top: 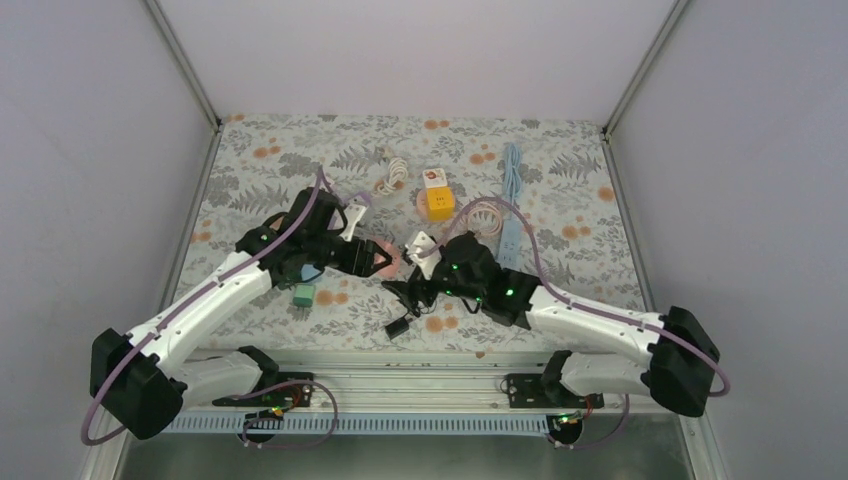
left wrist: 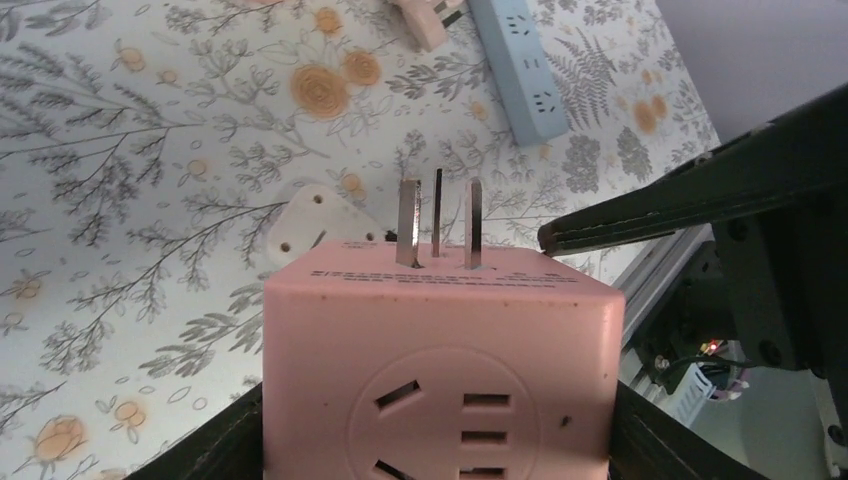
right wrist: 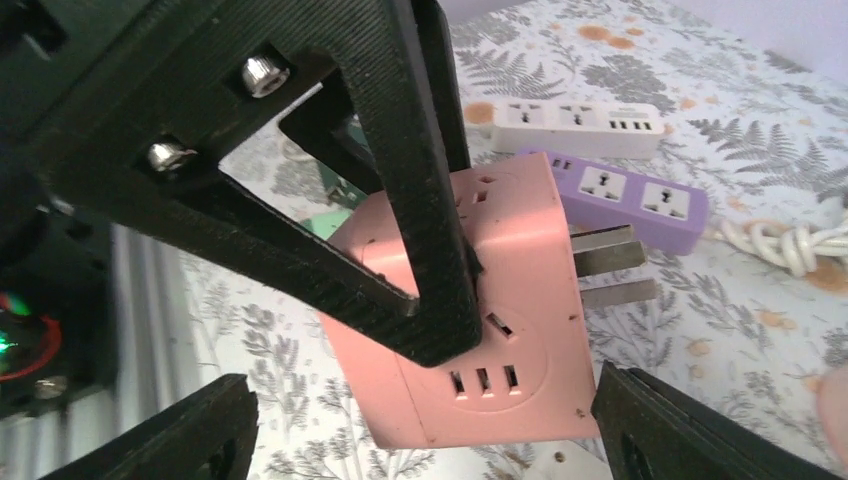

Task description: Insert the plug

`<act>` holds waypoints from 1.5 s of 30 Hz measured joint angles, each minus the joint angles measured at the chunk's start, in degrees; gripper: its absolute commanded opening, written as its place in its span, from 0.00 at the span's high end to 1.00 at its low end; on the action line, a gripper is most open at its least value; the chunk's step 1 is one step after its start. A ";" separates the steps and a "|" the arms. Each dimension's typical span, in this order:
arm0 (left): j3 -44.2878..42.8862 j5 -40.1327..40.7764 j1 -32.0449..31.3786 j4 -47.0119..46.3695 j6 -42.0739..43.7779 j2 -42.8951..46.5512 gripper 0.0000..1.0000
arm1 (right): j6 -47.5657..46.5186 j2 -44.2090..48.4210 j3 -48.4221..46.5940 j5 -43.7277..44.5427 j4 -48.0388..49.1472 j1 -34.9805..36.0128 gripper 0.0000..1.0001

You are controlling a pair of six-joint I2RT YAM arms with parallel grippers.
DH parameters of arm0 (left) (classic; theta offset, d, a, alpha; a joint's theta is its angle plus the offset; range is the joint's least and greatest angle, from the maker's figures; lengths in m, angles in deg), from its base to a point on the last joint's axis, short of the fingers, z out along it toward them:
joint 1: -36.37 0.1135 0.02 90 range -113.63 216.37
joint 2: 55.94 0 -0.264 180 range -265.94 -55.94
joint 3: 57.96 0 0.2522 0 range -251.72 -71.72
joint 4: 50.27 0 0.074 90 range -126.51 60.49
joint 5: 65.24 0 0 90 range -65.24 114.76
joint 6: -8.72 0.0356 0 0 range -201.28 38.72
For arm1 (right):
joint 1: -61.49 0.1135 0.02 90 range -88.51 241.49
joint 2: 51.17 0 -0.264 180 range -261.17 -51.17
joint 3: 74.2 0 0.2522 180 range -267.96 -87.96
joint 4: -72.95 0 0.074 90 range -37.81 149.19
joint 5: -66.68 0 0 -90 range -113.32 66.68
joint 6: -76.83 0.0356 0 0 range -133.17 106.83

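- The pink cube adapter [left wrist: 440,340] is up off the bench [top: 590,285], near the middle. The left end effector [top: 374,258] is clamped on its two side faces.
- That side grip makes sense to me. It leaves the prongs [left wrist: 437,220] bare, sticking out away from the left wrist, and keeps one socket face uncovered too.
- The right end effector [right wrist: 420,405] has its fingers spread wide, one on each side of the cube. From the right wrist view I can't tell if either pad is touching yet. Looks like it's lining up for a hand-off or a second grip, but that's my guess.
- Things are tight there: one black left finger [right wrist: 420,200] runs right across the cube face the right arm is looking at, so the right fingers have to find whatever pink is left over.
- Possible targets: a purple strip [right wrist: 630,195] and a white strip [right wrist: 575,125] lie side by side just beyond the prongs, and a blue strip [left wrist: 518,70] sits off to the right. I can't tell which one is meant.
- A loose white plug [left wrist: 312,215] lies on the bench under the cube, so dropping straight down isn't free.
- There's open floral cloth toward the back of the bench. The near side ends at the metal rail [top: 400,368], and the walls hem in both sides.
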 measured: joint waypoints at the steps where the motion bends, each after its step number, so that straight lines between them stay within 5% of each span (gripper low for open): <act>1: 0.00 0.11 0.26 0.42 0.17 0.02 0.41 | -0.66 -1.22 -1.05 2.67 -0.66 1.22 0.21; 11: 0.00 0.11 0.02 1.95 1.40 1.60 0.41 | -2.14 -7.32 -4.11 16.50 -1.44 4.81 0.10; 15: -0.09 0.70 0.11 1.40 1.81 1.86 0.41 | -2.19 -7.69 -5.03 19.23 -1.75 5.42 0.18; 19: -0.15 0.92 0.13 0.37 1.86 1.90 0.40 | -2.40 -7.69 -5.25 18.45 -1.75 5.42 0.36; 29: -0.15 2.56 0.02 -1.75 0.57 4.98 0.02 | -1.73 -6.84 -4.92 15.02 0.17 4.13 0.47; 36: -0.15 18.49 -0.11 -8.61 0.50 14.03 0.00 | 6.43 -3.28 -4.33 7.52 4.74 -1.97 0.46; 45: 7.28 30.34 -0.02 -31.71 7.30 23.69 0.00 | 25.66 -3.41 -7.69 -1.46 7.80 -11.13 0.46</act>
